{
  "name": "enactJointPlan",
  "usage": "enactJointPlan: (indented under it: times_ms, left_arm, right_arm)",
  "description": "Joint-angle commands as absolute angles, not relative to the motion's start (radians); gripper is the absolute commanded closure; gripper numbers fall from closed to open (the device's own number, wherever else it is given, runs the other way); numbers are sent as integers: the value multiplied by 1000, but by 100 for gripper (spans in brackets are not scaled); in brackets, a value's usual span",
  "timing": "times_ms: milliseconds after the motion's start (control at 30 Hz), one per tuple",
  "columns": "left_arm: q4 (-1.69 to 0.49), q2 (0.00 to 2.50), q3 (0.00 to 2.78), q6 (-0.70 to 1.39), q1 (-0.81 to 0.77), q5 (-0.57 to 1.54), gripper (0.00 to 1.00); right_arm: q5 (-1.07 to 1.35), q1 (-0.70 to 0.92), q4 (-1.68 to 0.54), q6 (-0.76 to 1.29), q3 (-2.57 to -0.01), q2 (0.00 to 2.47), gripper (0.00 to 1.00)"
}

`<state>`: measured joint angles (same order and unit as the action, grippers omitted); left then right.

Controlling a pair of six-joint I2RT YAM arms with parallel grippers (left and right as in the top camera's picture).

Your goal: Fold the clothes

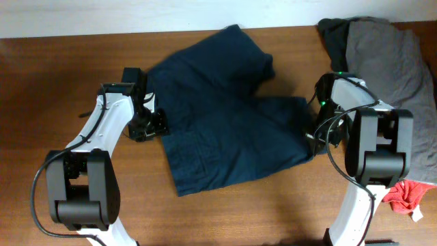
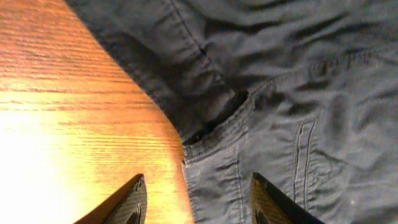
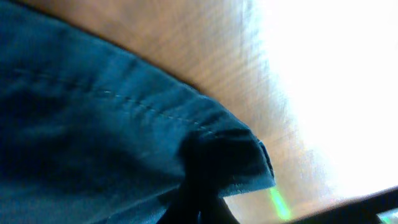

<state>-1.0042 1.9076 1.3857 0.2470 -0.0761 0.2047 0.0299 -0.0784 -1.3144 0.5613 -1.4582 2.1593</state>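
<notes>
Left gripper (image 2: pixel 196 186) hangs half open over the navy shorts (image 1: pixel 225 116) mid-bench (image 1: pixel 68 68), while right gripper (image 3: pixel 202 199) is clamped tight on their hem.

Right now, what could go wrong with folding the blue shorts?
1. The right jaws are shut on just a corner of the navy shorts; it might slip out when lifted.
2. The left jaws stand open over the shorts' edge, gripping nothing, so a pull from the right could drag and bunch the shorts.
3. The grey clothes lie close to the right arm and might snag.
</notes>
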Motion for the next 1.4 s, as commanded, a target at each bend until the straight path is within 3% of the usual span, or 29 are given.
enactJointPlan:
  times_ms: [0, 233, 267, 367, 467, 533, 567, 633, 667, 700, 733, 933, 1000, 1033, 1100, 1233, 1367]
  left_arm:
    - [-982, 1907, 1394, 231, -72, 152, 44]
    - [-954, 1907, 1394, 230, 4, 152, 43]
    - [-954, 1907, 1394, 230, 8, 152, 43]
    - [-950, 1907, 1394, 230, 10, 151, 43]
    - [-950, 1907, 1394, 214, 10, 152, 43]
    - [-950, 1907, 1394, 212, 10, 152, 43]
    - [-946, 1907, 1394, 212, 10, 152, 43]
    - [-930, 1907, 1394, 211, 10, 153, 43]
    - [-905, 1907, 1394, 187, 9, 165, 43]
    - [-894, 1907, 1394, 176, 9, 168, 40]
    - [-883, 1907, 1394, 165, 9, 168, 38]
    - [-858, 1907, 1394, 163, 9, 168, 37]
    - [-848, 1907, 1394, 163, 9, 168, 37]
    - [-846, 1907, 1394, 163, 9, 168, 36]
    - [-843, 1907, 1394, 163, 9, 168, 36]
    - [-838, 1907, 1394, 163, 9, 167, 36]
    - [-838, 1907, 1394, 163, 9, 167, 37]
  right_arm:
    - [-13, -28, -1328, 577, -1385, 2134, 96]
    - [-14, 153, -1372, 579, -1318, 1767, 95]
    - [-17, 160, -1386, 551, -1318, 1754, 90]
    - [-110, 164, -1439, 539, -1318, 1746, 89]
    - [-125, 164, -1384, 480, -1322, 1702, 88]
    - [-125, 163, -1340, 402, -1340, 1651, 82]
    - [-124, 163, -1293, 345, -1352, 1628, 65]
    - [-73, 163, -1144, 196, -1375, 1598, 43]
    - [-3, 163, -989, 94, -1383, 1596, 21]
    - [8, 163, -894, 78, -1383, 1601, 11]
    - [7, 163, -788, 78, -1383, 1613, 9]
    - [24, 162, -381, 83, -1384, 1757, 11]
    - [55, 162, -270, 86, -1385, 1858, 27]
    - [77, 162, -238, 86, -1385, 1892, 41]
    - [125, 163, -173, 86, -1385, 1955, 84]
    - [155, 165, -62, 116, -1385, 2045, 96]
    - [182, 165, 35, 140, -1385, 2135, 96]
